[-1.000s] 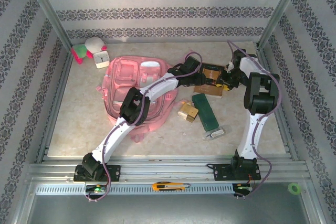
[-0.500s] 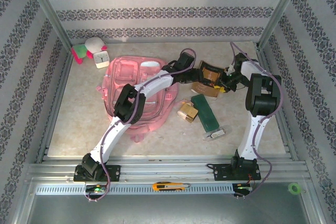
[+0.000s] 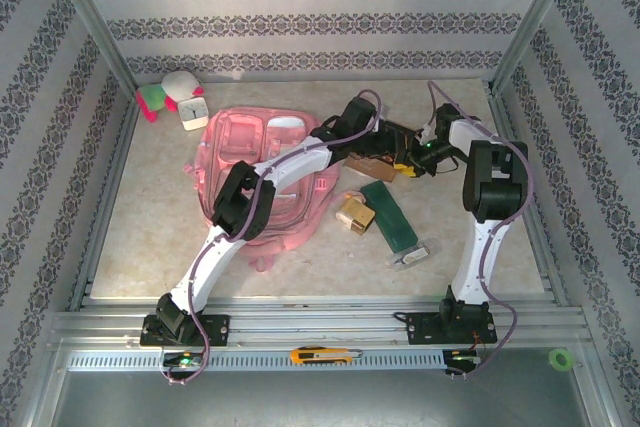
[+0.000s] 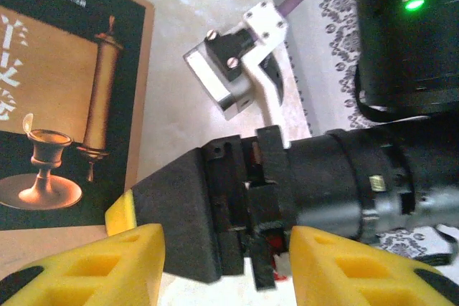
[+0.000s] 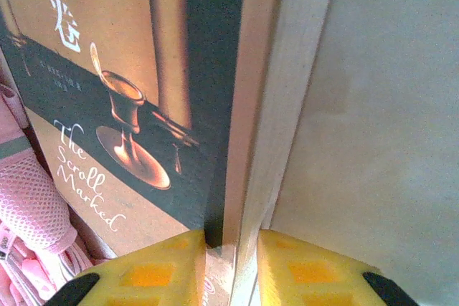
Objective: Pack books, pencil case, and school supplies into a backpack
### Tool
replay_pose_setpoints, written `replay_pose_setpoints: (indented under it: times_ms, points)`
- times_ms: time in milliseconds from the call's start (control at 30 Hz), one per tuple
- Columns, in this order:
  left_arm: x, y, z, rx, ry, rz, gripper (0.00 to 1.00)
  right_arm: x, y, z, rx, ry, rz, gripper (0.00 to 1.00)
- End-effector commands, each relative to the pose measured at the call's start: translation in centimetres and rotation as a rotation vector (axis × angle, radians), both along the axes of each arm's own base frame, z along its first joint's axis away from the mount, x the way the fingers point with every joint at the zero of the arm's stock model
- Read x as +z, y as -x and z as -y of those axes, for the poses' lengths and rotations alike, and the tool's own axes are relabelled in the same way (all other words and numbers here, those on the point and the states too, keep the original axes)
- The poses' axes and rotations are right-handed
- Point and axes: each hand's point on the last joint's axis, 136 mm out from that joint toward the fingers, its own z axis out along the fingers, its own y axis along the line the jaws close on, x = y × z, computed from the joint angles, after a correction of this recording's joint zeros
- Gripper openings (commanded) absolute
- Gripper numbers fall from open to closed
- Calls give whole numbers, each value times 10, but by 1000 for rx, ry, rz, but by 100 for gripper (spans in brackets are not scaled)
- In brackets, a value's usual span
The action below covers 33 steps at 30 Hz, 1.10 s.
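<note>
My right gripper (image 5: 231, 263) is shut on the edge of the book (image 5: 122, 105), a dark cover with a gold scroll and lamp picture, lying about flat on the table. In the top view the book (image 3: 372, 163) sits between the two wrists, just right of the pink backpack (image 3: 250, 162). My left gripper (image 4: 228, 263) is open, its yellow fingers either side of the right arm's black wrist, with the book (image 4: 64, 105) beyond it. The green pencil case (image 3: 390, 215), a gold-tan box (image 3: 356, 213) and a small silver gadget (image 3: 410, 255) lie on the table nearer the front.
A plush toy (image 3: 165, 95) and a white clock (image 3: 192, 115) stand at the back left corner. A yellow cutter (image 3: 320, 355) lies on the front rail, a green tape roll (image 3: 560, 358) at the far right. Metal frame posts border the table.
The right gripper has closed on the book's edge and is sliding it left over the table toward the backpack. The left gripper stays open near it.
</note>
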Motion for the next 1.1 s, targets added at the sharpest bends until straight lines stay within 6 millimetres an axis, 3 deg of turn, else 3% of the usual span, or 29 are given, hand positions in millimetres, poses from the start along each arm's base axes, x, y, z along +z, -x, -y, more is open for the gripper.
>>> replay_pose_setpoints:
  times_ms: [0, 233, 500, 767, 1067]
  points:
    - [-23, -2, -5, 0, -66, 13, 48, 4, 3, -3, -4, -2, -6, 25]
    - [-39, -38, -68, 138, -381, 156, 54, 1, 4, 4, -6, 50, -5, 25]
    - [-67, -61, -91, 171, -569, 205, 55, 1, 3, 6, -7, 77, -4, 25]
    - [-98, -63, -91, 141, -607, 144, 57, 4, 2, 3, 2, 76, 4, 25]
    - [-102, -22, -51, -49, -391, -23, 52, 1, 0, -11, 23, 51, 6, 24]
